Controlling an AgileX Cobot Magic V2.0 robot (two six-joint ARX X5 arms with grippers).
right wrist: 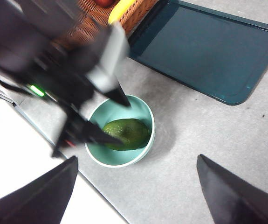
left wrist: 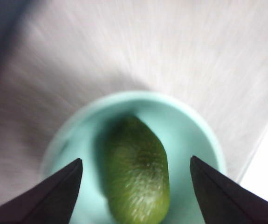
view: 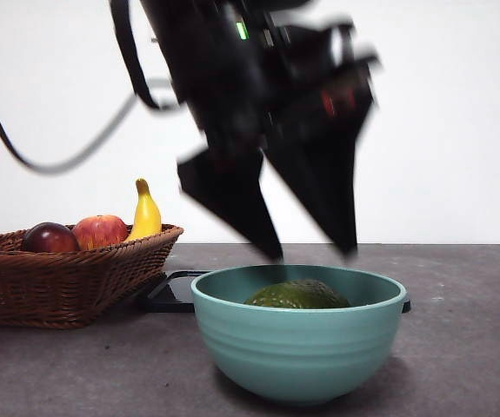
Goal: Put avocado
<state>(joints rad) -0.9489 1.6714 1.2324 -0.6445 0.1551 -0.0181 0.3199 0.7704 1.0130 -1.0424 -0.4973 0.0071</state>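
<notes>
Front view has the dark green oval avocado lying inside the teal ceramic bowl, and the left gripper hangs just above it, jaws spread wide, empty. Right gripper is also spread, well off to the side

Front view: even, bright light against white wall; left hand and arm smeared by motion blur, edges ghosted. Teal bowl, wicker basket sharp; soft shadow under bowl on grey bench. Left wrist view: whole frame streaked radially, bench texture smeared, avocado soft, dark shade at one corner, overexposed white at opposite edge. Right wrist view: bench and dark tray fairly crisp; other arm blurred; soft shadow beside bowl.
</notes>
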